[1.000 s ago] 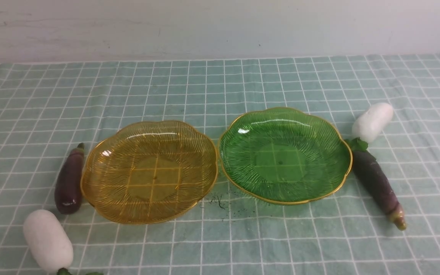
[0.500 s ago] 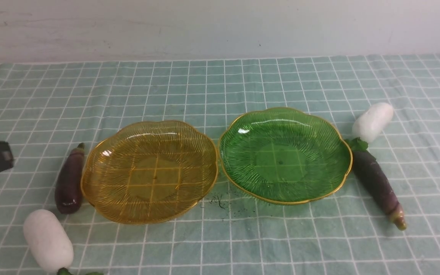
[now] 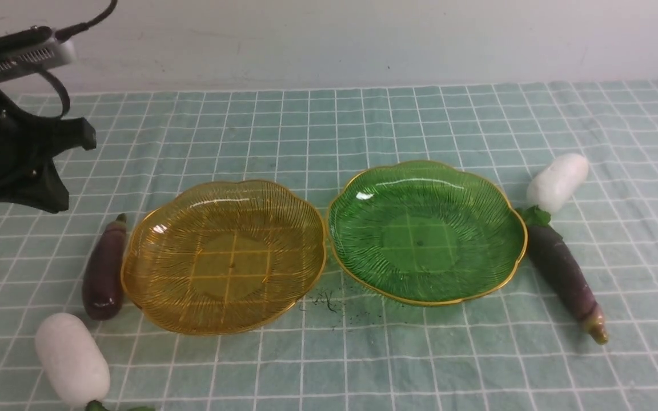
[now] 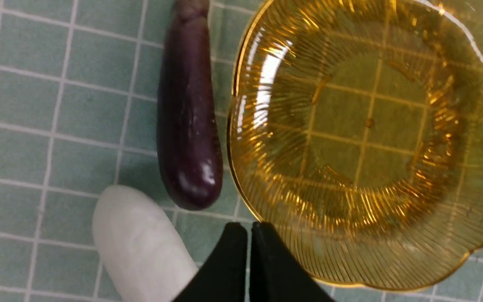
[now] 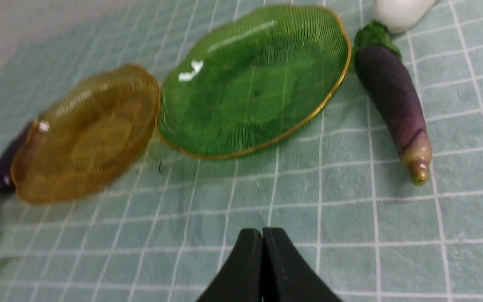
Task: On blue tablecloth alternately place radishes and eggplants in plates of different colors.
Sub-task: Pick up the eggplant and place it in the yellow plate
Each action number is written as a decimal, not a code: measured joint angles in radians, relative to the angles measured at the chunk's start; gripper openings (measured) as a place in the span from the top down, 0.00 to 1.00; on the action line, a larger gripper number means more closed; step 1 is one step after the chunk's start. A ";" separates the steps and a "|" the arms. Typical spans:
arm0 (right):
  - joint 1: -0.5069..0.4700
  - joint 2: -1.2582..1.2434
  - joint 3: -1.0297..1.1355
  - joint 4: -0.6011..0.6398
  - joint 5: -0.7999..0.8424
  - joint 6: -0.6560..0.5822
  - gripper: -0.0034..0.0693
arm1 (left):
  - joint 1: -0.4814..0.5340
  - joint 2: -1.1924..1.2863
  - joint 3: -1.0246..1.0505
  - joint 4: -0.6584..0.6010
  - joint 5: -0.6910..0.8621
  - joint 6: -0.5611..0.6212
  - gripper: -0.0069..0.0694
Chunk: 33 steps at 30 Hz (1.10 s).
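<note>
— Left wrist view: left gripper, jaws pressed together, empty, between smooth white oblong radish and ribbed amber-yellow gold-rimmed plate; glossy dark purple eggplant just beside that rim.
— And right gripper?
— Likewise closed, empty. Ahead: translucent green scalloped plate, longer purple eggplant and second white radish alongside, on grid-lined pale blue tablecloth.

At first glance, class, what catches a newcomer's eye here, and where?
Two empty gold-rimmed plates sit side by side on the blue tablecloth: the amber plate left, the green plate right. Outside the amber one lie the left radish and left eggplant; outside the green one, the right radish and right eggplant. The left gripper hangs at far left, jaws shut.
</note>
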 joint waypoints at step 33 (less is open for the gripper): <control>0.000 0.146 -0.092 0.014 0.058 -0.123 0.97 | -0.004 0.534 -0.309 0.111 -0.007 0.196 0.21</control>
